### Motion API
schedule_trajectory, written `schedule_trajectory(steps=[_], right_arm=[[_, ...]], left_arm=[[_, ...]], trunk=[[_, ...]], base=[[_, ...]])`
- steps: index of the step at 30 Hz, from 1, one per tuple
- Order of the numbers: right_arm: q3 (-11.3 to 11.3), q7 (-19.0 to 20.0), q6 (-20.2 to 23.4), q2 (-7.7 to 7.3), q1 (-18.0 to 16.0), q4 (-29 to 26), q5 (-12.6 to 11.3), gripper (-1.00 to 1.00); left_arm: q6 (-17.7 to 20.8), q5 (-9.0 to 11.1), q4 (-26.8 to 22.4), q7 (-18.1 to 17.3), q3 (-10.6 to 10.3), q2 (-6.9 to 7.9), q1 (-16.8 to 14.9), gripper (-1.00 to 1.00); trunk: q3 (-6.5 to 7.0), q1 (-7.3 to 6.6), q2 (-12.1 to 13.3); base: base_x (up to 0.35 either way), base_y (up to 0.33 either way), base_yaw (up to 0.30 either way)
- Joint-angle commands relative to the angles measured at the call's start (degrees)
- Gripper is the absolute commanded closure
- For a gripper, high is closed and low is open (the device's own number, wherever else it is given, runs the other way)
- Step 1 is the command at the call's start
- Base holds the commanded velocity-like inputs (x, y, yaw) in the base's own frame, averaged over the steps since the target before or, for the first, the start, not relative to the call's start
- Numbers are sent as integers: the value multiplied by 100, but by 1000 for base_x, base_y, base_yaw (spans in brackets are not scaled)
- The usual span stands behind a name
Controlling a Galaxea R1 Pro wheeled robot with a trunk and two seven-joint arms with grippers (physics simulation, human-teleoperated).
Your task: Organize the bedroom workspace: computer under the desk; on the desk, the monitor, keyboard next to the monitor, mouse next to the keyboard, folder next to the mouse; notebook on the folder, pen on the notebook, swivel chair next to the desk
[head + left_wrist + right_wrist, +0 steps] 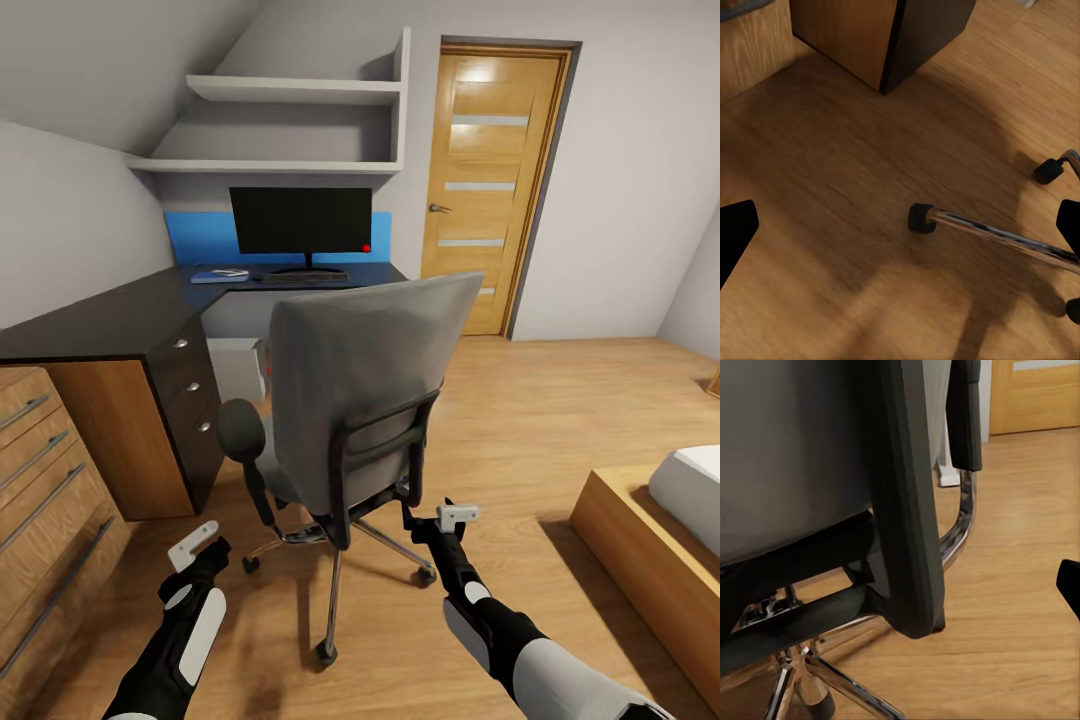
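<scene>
Sloped grey walls, a light wood floor (520, 400) and a wooden door (490, 180) enclose the attic bedroom. At far left stands a light-wood drawer chest (45, 500); beside it, a black drawer unit with silver knobs (190, 400) sits under the near end of the L-shaped matt black desk (110, 320). At the desk's far edge, against a blue wall panel, a flat blue folder with a pale item on it (220, 275) lies left of a slim grey keyboard (305, 276), which lies in front of a wide black monitor (300, 222). Under the desk, a light grey computer tower (240, 365) is partly hidden. A grey upholstered swivel chair with black armrests and chrome star base (360, 390) stands on the floor, its back toward the camera. The left gripper (195, 545) hangs empty above the floor beside the chair's castors, fingers (736, 232) spread wide. The right gripper (455, 518) hovers just behind the chair's back frame, grasping nothing; how wide it gapes cannot be told. At far right, a wooden bed frame (640, 540) meets the edge.
</scene>
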Motion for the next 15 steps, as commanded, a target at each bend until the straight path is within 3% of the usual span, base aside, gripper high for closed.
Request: schedule_trajectory(steps=[1, 6, 9, 15], right_arm=[[50, -55, -19, -2, -6, 2, -11, -100], [46, -56, -24, 25, -6, 6, -5, -100], [55, -61, -19, 36, -6, 12, -7, -100], [36, -78, 37, 182, -6, -24, -69, -100]], left_arm=[[27, 25, -12, 12, 9, -4, -2, -100], [32, 24, -12, 12, 8, -8, -2, -100], [35, 26, -12, 12, 8, -6, -3, -100], [35, 24, -12, 12, 8, -8, -2, -100]], trunk=[[-6, -1, -2], [-6, -1, -2], [-6, -1, -2], [-6, -1, -2]], base=[[0, 0, 2], [-11, 0, 1], [-184, 0, 0], [-74, 0, 0]])
